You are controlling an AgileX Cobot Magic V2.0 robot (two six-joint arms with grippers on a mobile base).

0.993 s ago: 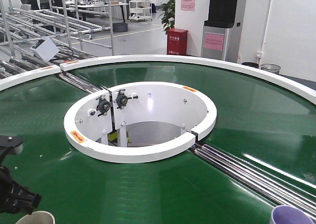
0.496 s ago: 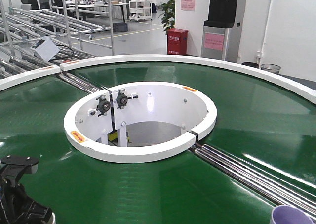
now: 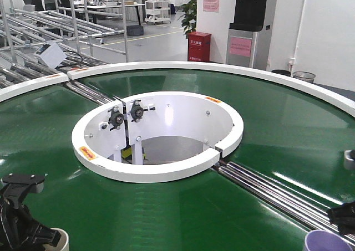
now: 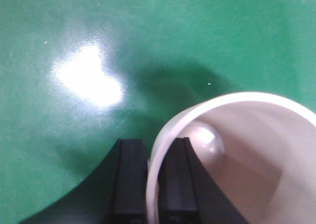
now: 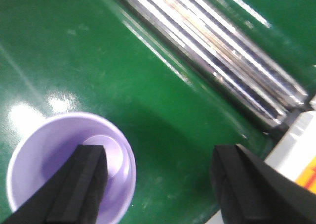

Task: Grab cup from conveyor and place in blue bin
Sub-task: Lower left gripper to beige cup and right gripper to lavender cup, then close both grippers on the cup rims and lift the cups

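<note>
on the near side of the white central ring wall [image 3: 158, 170], off to its left, the left gripper [image 3: 25, 229] now has the white cup [image 3: 62, 237]. a second ago the cup's rim sat free under the arm, and half a second ago the arm hid it. now the rim shows just beside the black fingers. in the left wrist view those fingers [image 4: 127, 179] are pressed together on the cup's wall, one outside the rim and one inside. whether the base has left the belt i cannot tell. i judge the grab as made, so what is left for this cup is the lift and the carry.

also on the near side of the ring wall, but off to its right, the right gripper [image 3: 345, 215] has come into the front view, where neither earlier picture showed it. it hangs just above the purple cup [image 3: 326, 241], which sits where it sat before. the right wrist view shows this pincer spread wide. one finger [image 5: 79, 189] is over the cup's mouth and the other is over bare belt, so the cup is not yet between them. this looks like lining up for a second grab.

the steel roller strips [image 3: 266, 190] run outward from the ring wall's split toward the near right. around and beyond the ring wall lies the rest of the conveyor [image 3: 288, 118]. the blue bin is in no view, so the way to it cannot be judged.
</note>
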